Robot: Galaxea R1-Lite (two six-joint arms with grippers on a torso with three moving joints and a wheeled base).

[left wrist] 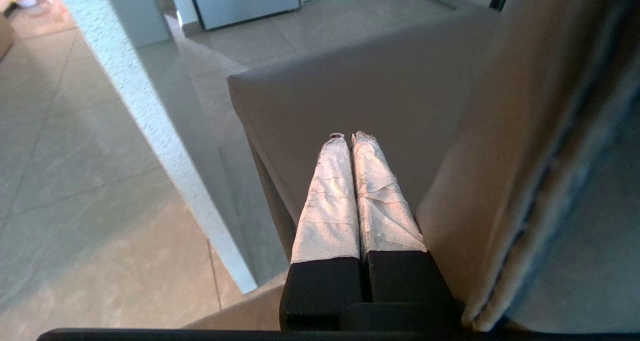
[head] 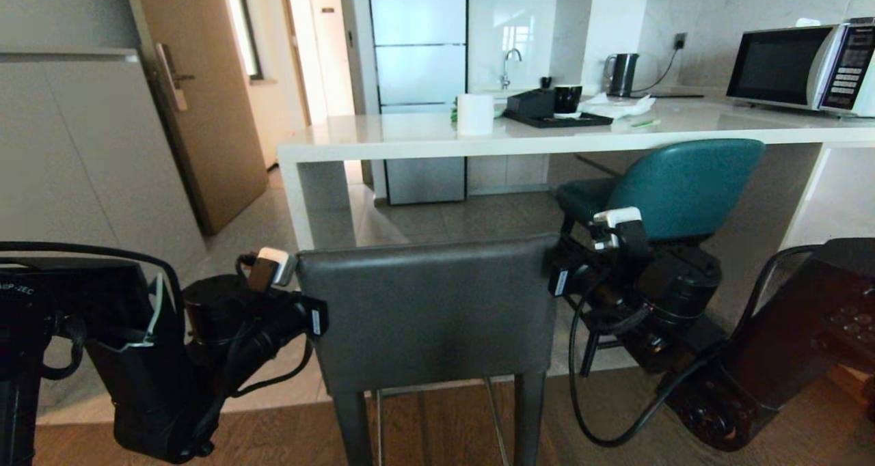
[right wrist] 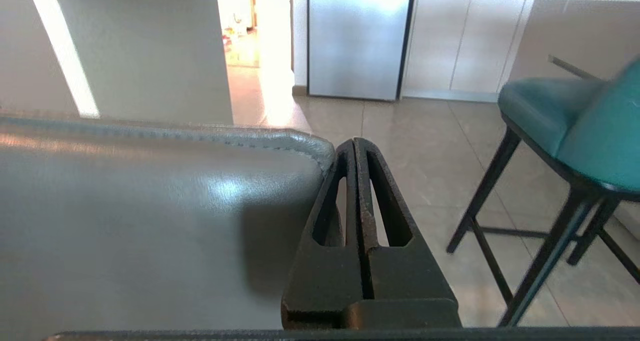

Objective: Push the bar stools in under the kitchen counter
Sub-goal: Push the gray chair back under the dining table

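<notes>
The grey bar stool point(head: 427, 309) stands right before me, its square back toward me, short of the kitchen counter point(head: 383, 145). The teal bar stool point(head: 677, 186) sits to the right with its seat partly under the counter top. My two arms flank the grey backrest. The left gripper point(left wrist: 350, 137), with white-wrapped fingers, is shut and lies along the backrest's point(left wrist: 525, 156) left side, above the seat point(left wrist: 380, 91). The right gripper point(right wrist: 354, 142) is shut, its black fingers touching the backrest's point(right wrist: 150, 206) right edge. The teal stool point(right wrist: 575, 121) is close by on its other side.
The counter's white side panel point(head: 304, 199) stands just ahead of the grey stool's left corner. The counter top carries a paper roll point(head: 475, 113), a black tray point(head: 557, 119), a kettle point(head: 622, 74) and a microwave point(head: 800, 66). A fridge point(head: 418, 76) stands behind, and a wooden door point(head: 198, 97) at the left.
</notes>
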